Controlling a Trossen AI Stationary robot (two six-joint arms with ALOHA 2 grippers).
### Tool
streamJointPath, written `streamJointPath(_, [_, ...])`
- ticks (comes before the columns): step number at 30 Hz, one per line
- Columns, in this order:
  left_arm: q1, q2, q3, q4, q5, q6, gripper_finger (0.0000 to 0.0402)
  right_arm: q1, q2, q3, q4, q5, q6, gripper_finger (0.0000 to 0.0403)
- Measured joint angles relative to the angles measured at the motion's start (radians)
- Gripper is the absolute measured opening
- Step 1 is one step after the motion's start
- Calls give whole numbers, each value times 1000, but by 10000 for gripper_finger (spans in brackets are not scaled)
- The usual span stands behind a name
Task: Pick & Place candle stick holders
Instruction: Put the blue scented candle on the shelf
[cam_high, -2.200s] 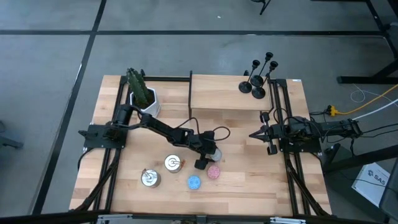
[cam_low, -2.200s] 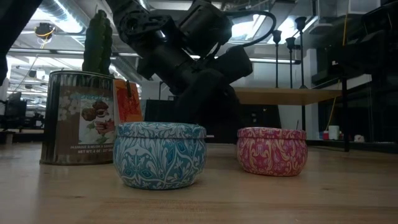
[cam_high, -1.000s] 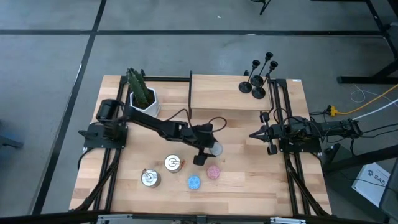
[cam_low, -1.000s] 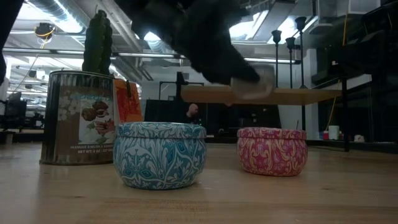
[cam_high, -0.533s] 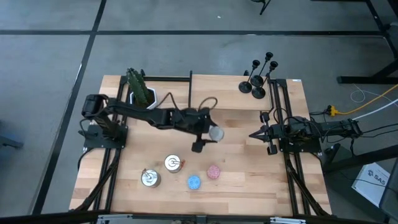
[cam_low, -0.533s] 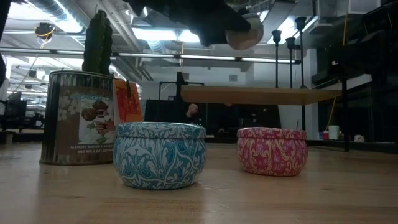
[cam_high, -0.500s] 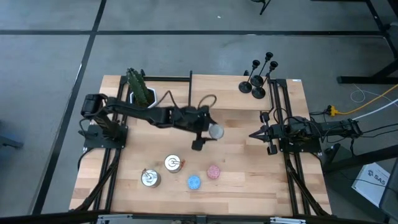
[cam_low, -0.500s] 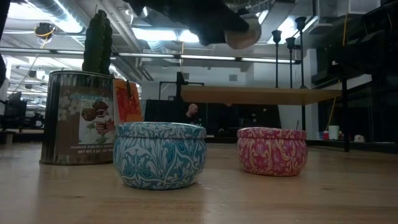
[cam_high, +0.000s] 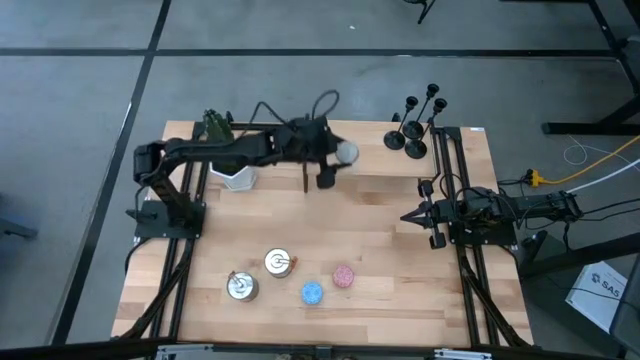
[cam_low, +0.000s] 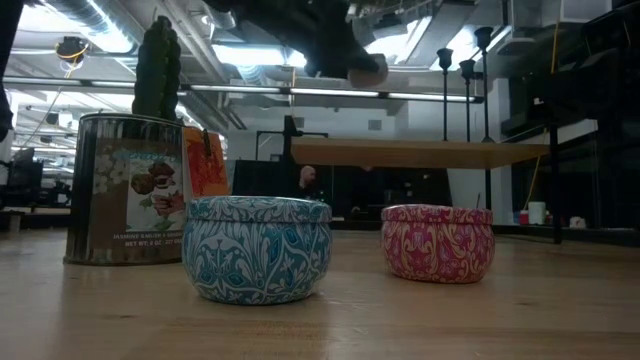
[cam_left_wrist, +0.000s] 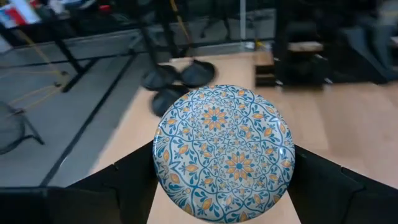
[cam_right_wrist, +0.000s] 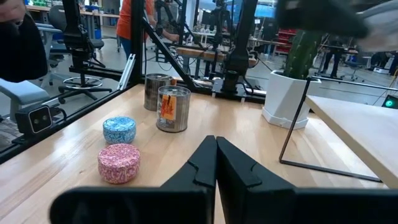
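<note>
The left arm reaches from its base at the left of the high view across to the upper middle of the frame, raised well above the tabletop. The left gripper (cam_high: 335, 158) has its fingers (cam_left_wrist: 124, 180) spread wide around a round patterned tin (cam_left_wrist: 225, 149). The right arm lies low at the right middle, its right gripper (cam_high: 408, 216) pointing left, fingers (cam_right_wrist: 233, 165) pressed together.

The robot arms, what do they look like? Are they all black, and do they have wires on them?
Yes, both are black, jointed and slim. The left arm has a thin dark cable looping above it. The left gripper has two dark, blocky fingers. The right gripper narrows to a point, with cables trailing from the right arm, one with a yellow plug.
</note>
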Motion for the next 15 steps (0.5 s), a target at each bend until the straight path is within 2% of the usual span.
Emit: streamJointPath(15, [155,82,25,44,58,-49,289,0,1,0,0,0,0,11])
